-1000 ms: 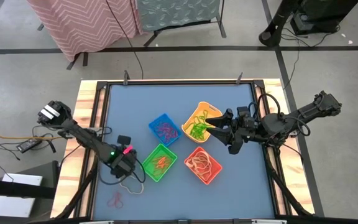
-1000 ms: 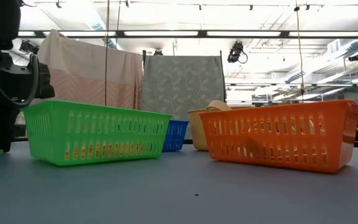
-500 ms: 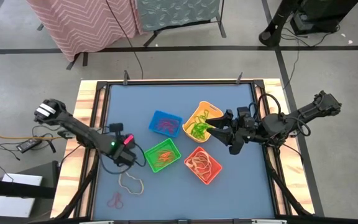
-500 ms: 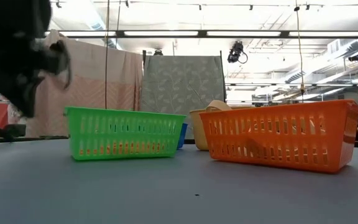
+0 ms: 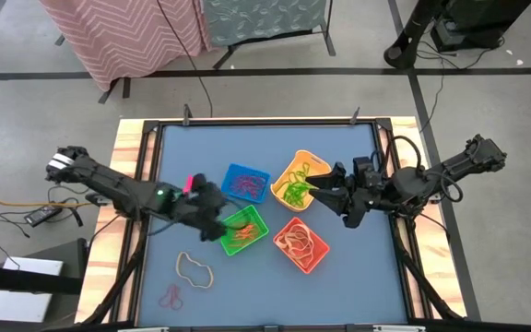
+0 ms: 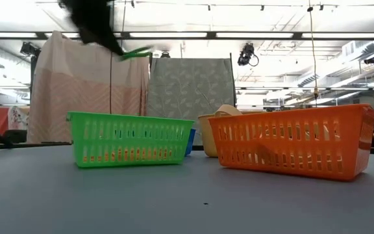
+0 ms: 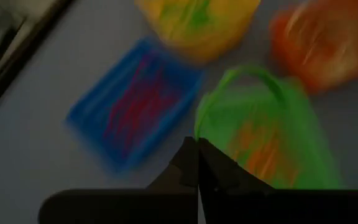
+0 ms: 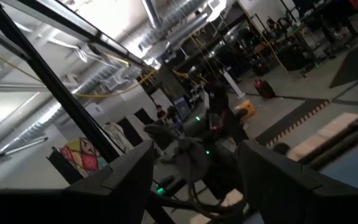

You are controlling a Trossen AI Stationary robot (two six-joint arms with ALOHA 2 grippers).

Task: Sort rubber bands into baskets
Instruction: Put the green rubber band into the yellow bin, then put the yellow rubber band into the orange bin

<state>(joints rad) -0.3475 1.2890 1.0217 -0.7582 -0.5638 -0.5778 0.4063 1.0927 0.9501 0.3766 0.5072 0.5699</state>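
Rubber bands mostly sorted: all 4 baskets hold some. Left gripper (image 5: 212, 208) is clamped on a green band (image 7: 241, 78) just above the green basket (image 5: 241, 231). Right gripper (image 5: 325, 193) is open by the yellow basket (image 5: 295, 181). Left on the table (image 5: 192, 157): a pale band (image 5: 194, 269) and a red one (image 5: 171, 296).

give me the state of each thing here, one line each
left gripper: shut on a green rubber band, raised by the green basket
right gripper: open, empty, by the yellow basket
green basket: upright, holds orange bands
blue basket: upright, holds red bands
yellow basket: upright, holds green bands
orange basket: upright, holds pale bands
pale band: loose on table
red band: loose on table
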